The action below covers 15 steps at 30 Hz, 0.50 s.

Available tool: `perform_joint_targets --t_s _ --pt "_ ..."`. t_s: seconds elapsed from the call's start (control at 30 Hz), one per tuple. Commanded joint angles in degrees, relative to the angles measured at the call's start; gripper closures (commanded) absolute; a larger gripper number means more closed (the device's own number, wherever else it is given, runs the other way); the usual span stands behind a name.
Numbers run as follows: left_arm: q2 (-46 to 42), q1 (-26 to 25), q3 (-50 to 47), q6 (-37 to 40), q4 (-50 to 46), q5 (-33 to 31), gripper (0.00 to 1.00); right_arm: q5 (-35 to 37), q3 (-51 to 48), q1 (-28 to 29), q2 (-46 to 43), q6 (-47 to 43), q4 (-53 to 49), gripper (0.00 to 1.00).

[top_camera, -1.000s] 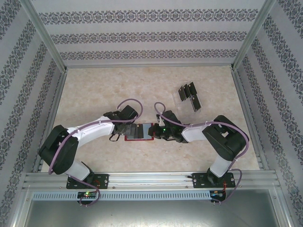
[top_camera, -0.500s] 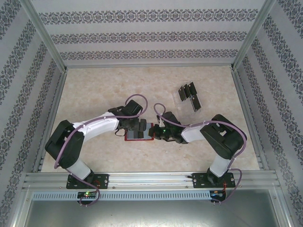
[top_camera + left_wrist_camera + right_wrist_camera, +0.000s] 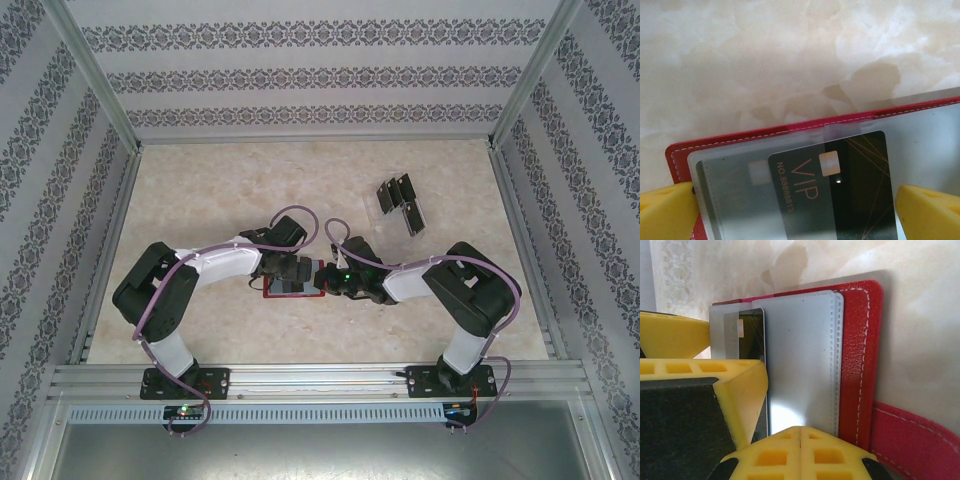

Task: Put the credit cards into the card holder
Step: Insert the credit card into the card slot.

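The card holder (image 3: 287, 295) lies open on the table, a red wallet (image 3: 740, 140) with pale grey pockets (image 3: 800, 340). A black credit card (image 3: 840, 190) marked VIP sits partly inside a pocket; its edge (image 3: 753, 332) is a dark strip in the right wrist view. My left gripper (image 3: 298, 272) hovers over the wallet, open (image 3: 797, 220), its yellow fingertips (image 3: 665, 212) standing either side of the card without touching it. My right gripper (image 3: 323, 278) is shut (image 3: 800, 447), with its tips resting on the grey pocket at the wallet's right side. More black credit cards (image 3: 412, 215) lie at the back right.
A clear plastic rack (image 3: 388, 200) holds the spare cards at the back right. The wallet's red snap tab (image 3: 915, 435) sticks out beside my right fingers. Metal frame rails (image 3: 515, 230) and patterned walls close in the marble-look table (image 3: 220, 180).
My left arm has folded in and its gripper has slid right over the wallet, closer to the right gripper. The right arm has hardly moved.
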Motion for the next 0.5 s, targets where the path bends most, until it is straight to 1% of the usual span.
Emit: perform_joint_targets --t_s 0.0,0.23,0.47 --pt "0.7 -0.5 0.2 -0.5 -1.3 -1.4 0.00 2.9 -1.1 -0.4 1.9 -0.4 -2.9 1.00" --pt "-0.6 -0.4 -0.6 0.1 -5.2 -5.1 0.00 3.5 -1.0 -0.4 2.1 -0.4 -4.2 1.00" --pt "-2.1 0.7 -2.3 1.3 -6.7 -7.4 0.00 3.7 -1.2 -0.5 2.3 -0.5 -4.4 1.00"
